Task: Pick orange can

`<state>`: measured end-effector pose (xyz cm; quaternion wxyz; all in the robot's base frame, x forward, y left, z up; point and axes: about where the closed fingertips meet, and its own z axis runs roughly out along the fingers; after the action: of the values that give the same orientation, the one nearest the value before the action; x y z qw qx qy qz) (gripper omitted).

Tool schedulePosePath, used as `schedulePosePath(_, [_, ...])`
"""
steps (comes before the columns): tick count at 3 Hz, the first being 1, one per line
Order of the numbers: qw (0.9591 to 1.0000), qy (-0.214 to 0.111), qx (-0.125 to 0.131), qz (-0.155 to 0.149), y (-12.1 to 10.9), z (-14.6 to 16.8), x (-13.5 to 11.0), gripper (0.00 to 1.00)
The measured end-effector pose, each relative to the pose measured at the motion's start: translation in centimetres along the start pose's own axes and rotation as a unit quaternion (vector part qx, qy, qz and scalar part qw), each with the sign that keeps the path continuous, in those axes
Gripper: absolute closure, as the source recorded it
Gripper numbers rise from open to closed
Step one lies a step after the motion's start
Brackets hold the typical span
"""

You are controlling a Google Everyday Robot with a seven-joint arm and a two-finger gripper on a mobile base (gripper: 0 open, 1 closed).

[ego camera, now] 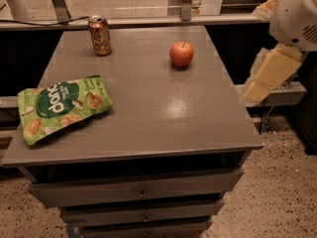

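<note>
**Orange can stood at far left corner as gripper hung off the right edge**

The orange can (99, 35) stood upright near the far left corner of the grey worktop (163, 108), its silver top and tab facing up and its copper-orange side showing pale lettering. It was just in from the far edge, and nothing touched it.

A red-orange apple (181, 54) sat stem-up toward the far right corner, well apart from the can. A green snack bag (62, 107) lay flat by the left edge, nearer the front left corner, with one end reaching toward the middle of the top.

The gripper (252, 88), pale yellow below the arm's white housing, hung outside the worktop beyond its right edge, about level with the middle of that edge and tilted down toward the front. It was well apart from the can, with the whole width of the top and the apple between them. How far it was parted could not be told from this angle, and it was not seen to hold any item.

Three drawers (138, 192) with small knobs ran below the front edge, above a speckled floor (282, 192).
</note>
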<state>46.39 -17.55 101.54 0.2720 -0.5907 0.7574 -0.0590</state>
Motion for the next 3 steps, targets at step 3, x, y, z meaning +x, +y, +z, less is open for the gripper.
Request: schedulePosePath(3, [0.9778, -0.184, -0.039, 0.093, -3.7, 14.3, -13.0, 0.00])
